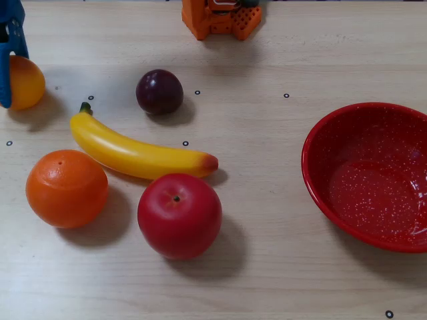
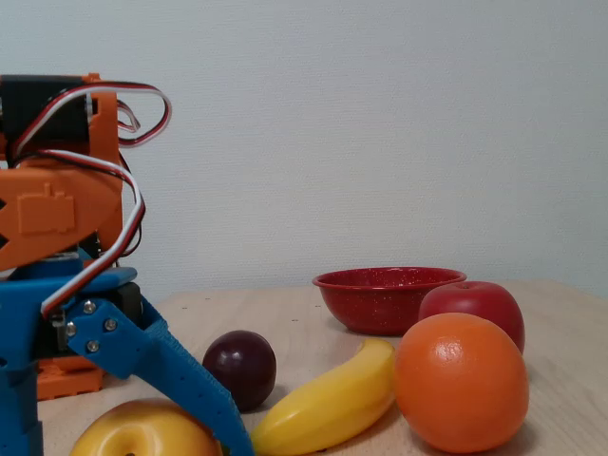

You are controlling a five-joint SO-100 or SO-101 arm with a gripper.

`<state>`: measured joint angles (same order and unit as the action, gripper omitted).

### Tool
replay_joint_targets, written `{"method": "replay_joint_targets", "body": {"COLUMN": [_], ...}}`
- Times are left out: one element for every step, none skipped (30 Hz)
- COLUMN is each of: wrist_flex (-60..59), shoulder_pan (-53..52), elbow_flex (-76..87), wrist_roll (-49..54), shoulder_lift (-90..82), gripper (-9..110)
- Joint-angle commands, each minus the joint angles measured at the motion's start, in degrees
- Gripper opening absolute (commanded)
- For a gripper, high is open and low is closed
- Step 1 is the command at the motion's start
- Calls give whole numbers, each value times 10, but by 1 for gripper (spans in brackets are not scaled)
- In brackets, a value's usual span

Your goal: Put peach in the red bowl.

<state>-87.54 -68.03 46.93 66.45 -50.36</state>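
Observation:
The peach (image 1: 28, 83), yellow-orange with a reddish blush, lies at the far left edge of the table in a fixed view; in the low side view the peach (image 2: 142, 432) is at the bottom left. My blue gripper (image 2: 128, 446) is open, and its fingers (image 2: 195, 394) straddle the peach on both sides without closing on it. From above, the gripper (image 1: 13, 77) covers the peach's left part. The red bowl (image 1: 320, 193), speckled white inside, stands empty at the right edge, far from the gripper.
A yellow banana (image 1: 133, 153), an orange (image 1: 67, 189), a red apple (image 1: 179, 215) and a dark plum (image 1: 159, 91) lie between the peach and the bowl. The arm's orange base (image 1: 220, 19) is at the top edge.

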Motion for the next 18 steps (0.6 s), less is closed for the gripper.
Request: {"method": "replay_joint_targets", "body": {"wrist_flex": [8, 10, 11, 12, 13, 14, 14, 14, 14, 13, 13, 12, 11, 11, 9, 8, 8, 7], "shoulder_pan": [-5, -5, -5, -5, -5, -5, -5, -4, -4, -4, -3, -2, 0, 1, 3, 3, 4, 5], "elbow_flex": [-48, -48, -48, -48, -48, -48, -48, -48, -48, -48, -48, -48, -48, -48, -48, -47, -47, -47], "wrist_roll": [8, 8, 8, 8, 8, 8, 9, 10, 11, 11, 10, 9, 8, 6, 5, 5, 4, 2], "shoulder_lift": [-25, -25, -24, -23, -22, -22, -21, -20, -20, -19, -19, -19, -19, -18, -18, -18, -18, -18], "gripper": [47, 47, 47, 47, 47, 47, 47, 47, 47, 47, 47, 47, 47, 47, 47, 47, 47, 47]}}
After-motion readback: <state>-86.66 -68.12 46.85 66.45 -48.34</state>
